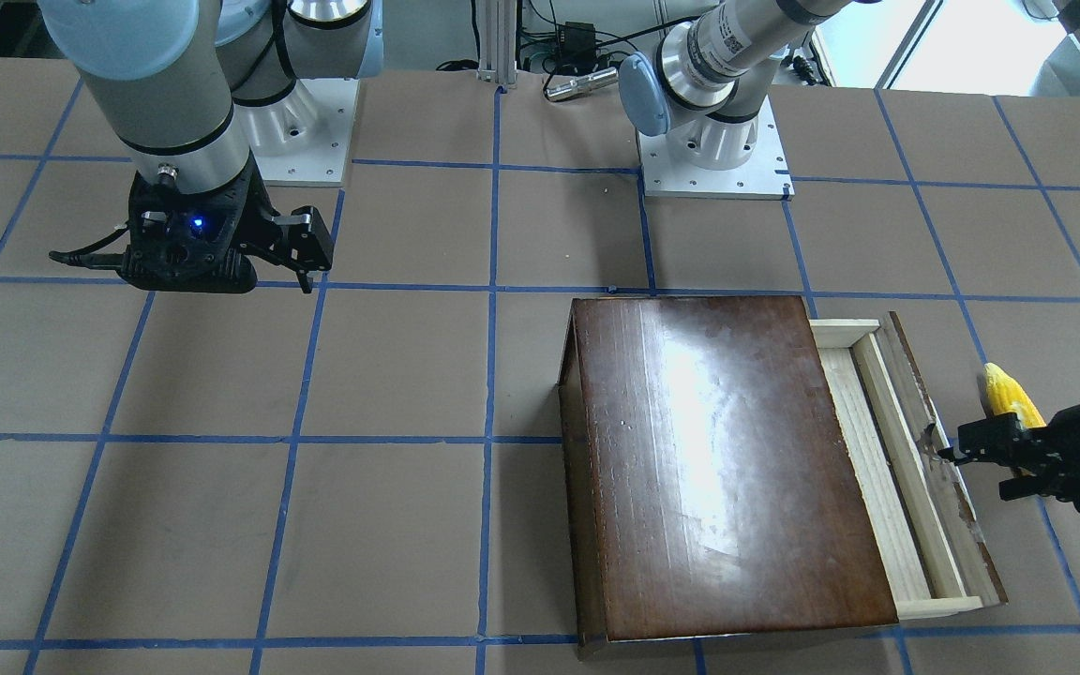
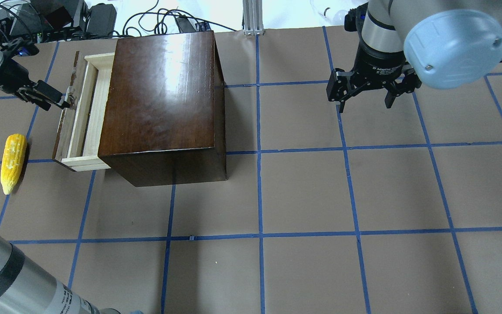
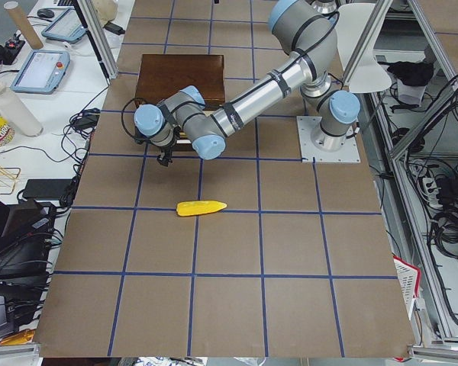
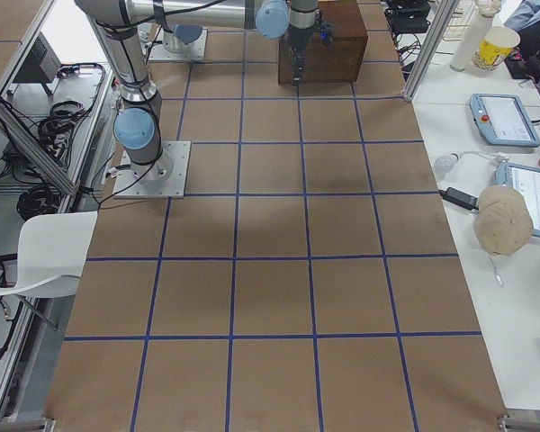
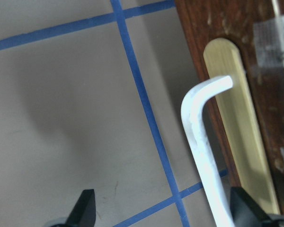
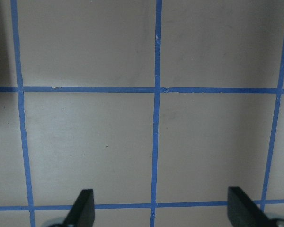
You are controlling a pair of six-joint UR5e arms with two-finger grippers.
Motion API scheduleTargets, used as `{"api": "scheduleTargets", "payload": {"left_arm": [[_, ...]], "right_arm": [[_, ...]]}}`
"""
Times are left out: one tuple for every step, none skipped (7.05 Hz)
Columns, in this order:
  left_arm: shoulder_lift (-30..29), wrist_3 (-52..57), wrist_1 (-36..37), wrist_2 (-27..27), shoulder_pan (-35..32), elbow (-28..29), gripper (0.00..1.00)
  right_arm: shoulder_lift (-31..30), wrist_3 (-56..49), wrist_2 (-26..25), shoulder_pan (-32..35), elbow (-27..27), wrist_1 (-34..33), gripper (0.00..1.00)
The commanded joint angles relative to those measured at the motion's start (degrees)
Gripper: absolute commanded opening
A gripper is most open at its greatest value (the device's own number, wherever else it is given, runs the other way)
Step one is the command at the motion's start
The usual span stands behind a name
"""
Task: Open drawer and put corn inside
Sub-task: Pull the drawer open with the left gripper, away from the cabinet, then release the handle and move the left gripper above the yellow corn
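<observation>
The glossy dark brown box (image 2: 164, 100) stands on the table, and its drawer (image 2: 83, 109) is pulled partly out, showing the pale-wood tray and the dark front panel (image 1: 938, 459). My left gripper (image 2: 66, 99) is open at the drawer front. In the left wrist view the bent white handle (image 5: 196, 123) lies between the spread fingers, close to the right one. The yellow corn (image 2: 12, 161) lies on the table beside the drawer front, apart from it; it also shows in the front view (image 1: 1009, 394). My right gripper (image 2: 366, 102) is open and empty, hovering over bare table far from the box.
The table is brown paper with a grid of blue tape (image 2: 259, 235). Cables and electronics (image 2: 59, 17) lie past the far edge behind the box. The arm bases (image 1: 713, 159) stand on the robot's side.
</observation>
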Motion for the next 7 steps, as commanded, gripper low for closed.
{"api": "scheduleTargets", "payload": {"left_arm": [[-0.37, 1.20, -0.09, 0.71, 0.55, 0.67, 1.00], [-0.54, 2.69, -0.17, 0.72, 1.25, 0.76, 1.00], [-0.63, 3.05, -0.17, 0.80, 1.34, 0.76, 1.00], [-0.63, 3.05, -0.17, 0.80, 1.34, 0.84, 1.00], [-0.63, 3.05, -0.09, 0.80, 1.34, 0.85, 1.00], [0.50, 2.97, -0.26, 1.15, 1.34, 0.85, 1.00], [1.21, 2.44, -0.44, 4.81, 2.30, 1.11, 1.00]], "right_arm": [[0.04, 0.00, -0.04, 0.00, 0.00, -0.08, 1.00], [0.04, 0.00, -0.04, 0.00, 0.00, 0.00, 1.00], [-0.05, 0.00, -0.04, 0.00, 0.00, 0.00, 1.00], [0.04, 0.00, -0.04, 0.00, 0.00, 0.00, 1.00], [0.04, 0.00, 0.05, 0.00, 0.00, -0.08, 1.00], [0.04, 0.00, -0.04, 0.00, 0.00, 0.00, 1.00], [-0.05, 0.00, -0.04, 0.00, 0.00, -0.08, 1.00]]}}
